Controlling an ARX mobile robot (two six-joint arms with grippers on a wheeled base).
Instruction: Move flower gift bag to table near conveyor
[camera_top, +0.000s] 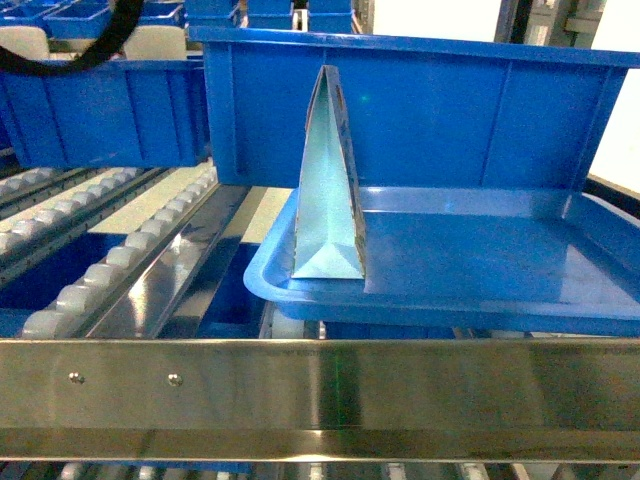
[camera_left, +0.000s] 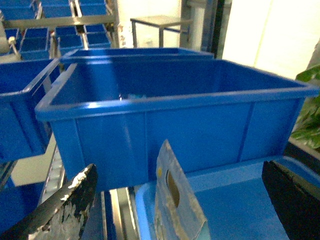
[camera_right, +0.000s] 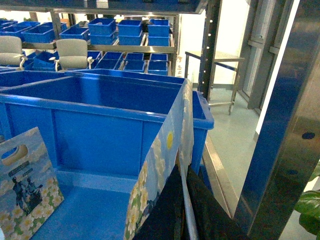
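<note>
Paper flower gift bag (camera_top: 328, 200), daisy-printed, light-blue sides, upright at 9 o'clock of glossy blue plastic tray (camera_top: 480, 270). Left gripper (camera_left: 179, 167) spread astride it. Right gripper (camera_right: 185, 200) pinching daisy-printed paper panel (camera_right: 160, 150). Risk: off-centre closing tips or crumples bag.

Glossy blue plastic tray (camera_top: 480, 270), light glinting off it. The flower gift bag (camera_top: 328, 190) is thin matt paper, creased at its folds. Polished steel conveyor (camera_top: 320, 385), mirror-bright, with dull white plastic rollers (camera_top: 100, 265). Left gripper (camera_left: 180, 200) pads: scuffed, flaking black.

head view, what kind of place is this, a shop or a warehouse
Most likely a warehouse or sorting area: steel roller racks run past, blue plastic bins sit in rows, and more bins fill the shelves behind.
</note>
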